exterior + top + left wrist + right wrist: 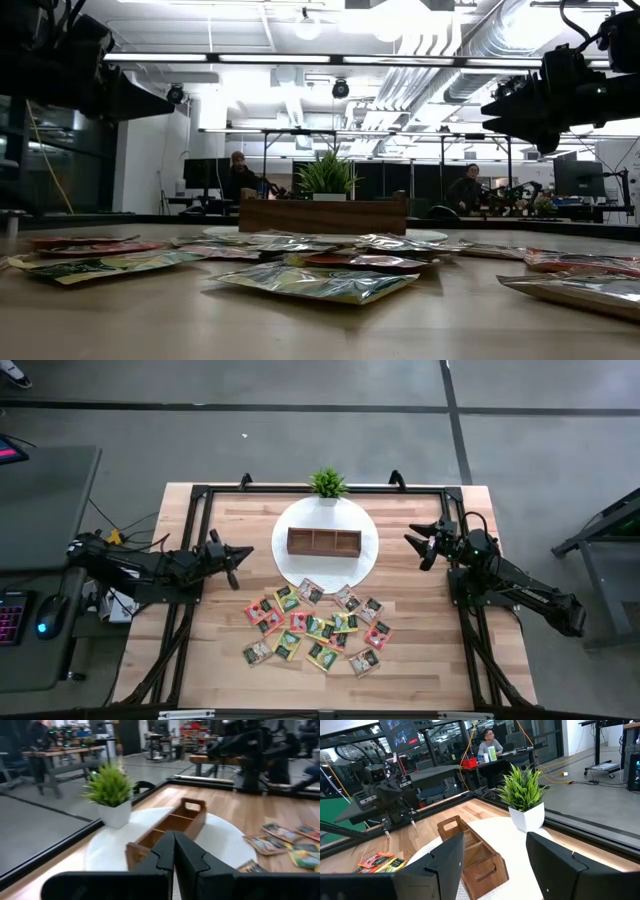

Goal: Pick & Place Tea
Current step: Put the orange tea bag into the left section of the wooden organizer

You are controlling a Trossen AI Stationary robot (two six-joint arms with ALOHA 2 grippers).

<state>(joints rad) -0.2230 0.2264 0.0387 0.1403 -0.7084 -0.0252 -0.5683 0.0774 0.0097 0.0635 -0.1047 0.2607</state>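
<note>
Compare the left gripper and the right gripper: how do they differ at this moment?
The left gripper is shut, its fingers pressed together; the right gripper is open, with a clear gap between its fingers. The left one sits left of the wooden tray, the right one right of it. Both are empty and point towards the tray.

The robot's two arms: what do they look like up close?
Both arms are dark, nearly black, built of jointed segments with black cables looped alongside. The left gripper and right gripper each end in two flat, angular black fingers with notched inner edges.
</note>
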